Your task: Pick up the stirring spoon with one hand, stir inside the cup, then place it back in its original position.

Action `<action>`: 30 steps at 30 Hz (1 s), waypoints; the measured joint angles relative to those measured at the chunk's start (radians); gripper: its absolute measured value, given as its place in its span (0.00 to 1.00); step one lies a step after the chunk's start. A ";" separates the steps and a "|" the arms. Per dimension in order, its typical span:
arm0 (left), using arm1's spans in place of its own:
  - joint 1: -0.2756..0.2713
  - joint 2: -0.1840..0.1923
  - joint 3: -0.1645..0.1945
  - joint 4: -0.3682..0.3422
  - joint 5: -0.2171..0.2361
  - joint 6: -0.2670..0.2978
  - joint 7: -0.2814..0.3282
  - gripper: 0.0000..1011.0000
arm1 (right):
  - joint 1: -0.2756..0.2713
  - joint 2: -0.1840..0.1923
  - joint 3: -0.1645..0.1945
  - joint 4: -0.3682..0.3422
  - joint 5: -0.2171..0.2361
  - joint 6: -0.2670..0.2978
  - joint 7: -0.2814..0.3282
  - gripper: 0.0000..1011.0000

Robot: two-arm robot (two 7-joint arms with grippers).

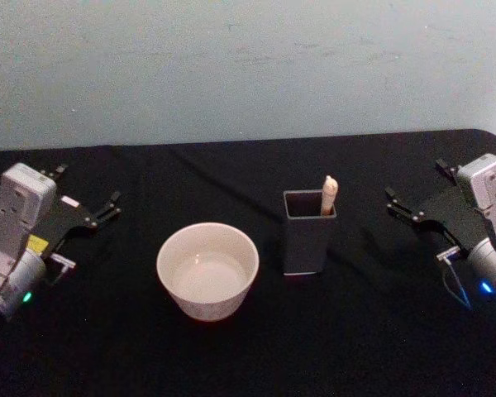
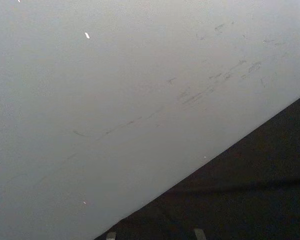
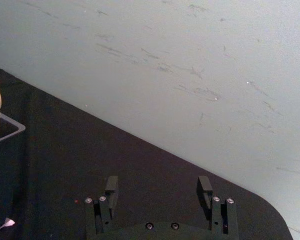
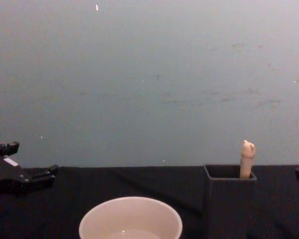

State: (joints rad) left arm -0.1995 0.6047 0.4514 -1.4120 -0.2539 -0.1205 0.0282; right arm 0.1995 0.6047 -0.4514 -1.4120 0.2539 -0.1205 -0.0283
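Two open, empty claws: the right claw point(image 1: 417, 188) sits nearer than the left claw point(image 1: 89, 186) to the upright stirring spoon point(image 1: 329, 194) in its holder point(image 1: 308, 244).

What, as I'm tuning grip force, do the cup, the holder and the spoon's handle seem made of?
Wide round cream-white cup: likely glazed ceramic, smooth with a faint highlight inside; could be plastic. Tall dark grey square holder: probably matte plastic, thin even walls, no shine. Cream-beige spoon handle with animal-head knob: matte, maybe wood or resin; unclear.

Open gap between cup point(image 1: 207, 303) and holder point(image 1: 304, 245)
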 joint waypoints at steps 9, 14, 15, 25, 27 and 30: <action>0.000 0.000 0.000 0.000 0.000 0.000 0.000 0.99 | 0.000 0.000 0.000 0.000 0.000 0.000 0.000 0.99; 0.000 0.000 0.000 0.000 0.000 0.000 0.000 0.99 | 0.000 0.000 0.000 0.000 0.000 0.000 0.000 0.99; 0.000 0.000 0.000 0.000 0.000 0.000 0.000 0.99 | 0.000 0.000 0.000 0.000 0.000 0.000 0.000 0.99; 0.000 0.000 0.000 0.000 0.000 0.000 0.000 0.99 | 0.000 0.000 0.000 0.000 0.000 0.000 0.000 0.99; 0.000 0.000 0.000 0.000 0.000 0.000 0.000 0.99 | 0.000 0.000 0.000 0.000 0.000 0.000 0.000 0.99; 0.000 0.000 0.000 0.000 0.000 0.000 0.000 0.99 | 0.000 0.000 0.000 0.000 0.000 0.000 0.000 0.99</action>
State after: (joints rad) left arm -0.1995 0.6047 0.4514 -1.4120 -0.2539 -0.1206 0.0283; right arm 0.1995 0.6047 -0.4514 -1.4120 0.2539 -0.1205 -0.0283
